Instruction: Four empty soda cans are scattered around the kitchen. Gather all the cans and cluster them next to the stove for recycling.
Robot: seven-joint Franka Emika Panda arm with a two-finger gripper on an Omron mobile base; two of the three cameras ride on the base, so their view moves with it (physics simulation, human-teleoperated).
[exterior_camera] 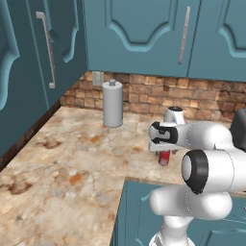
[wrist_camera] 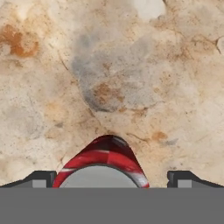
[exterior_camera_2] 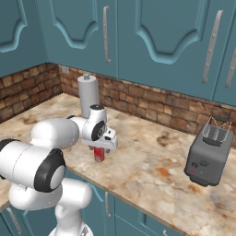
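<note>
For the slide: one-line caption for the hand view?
Open gripper poised directly above an upright red soda can on the marbled countertop, fingertips flanking it.

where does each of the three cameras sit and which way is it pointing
Left base view: behind the arm to its left, facing forward and down at the marble counter corner, paper towel roll and red soda can; the white arm fills the lower right.
Right base view: behind the arm to its right, facing the same counter, with a toaster at right; the arm rises lower left.
Hand view: on the hand, looking straight down at the can between the open pincer tips.
Shared: all three show the can; both base views show the roll.
</note>
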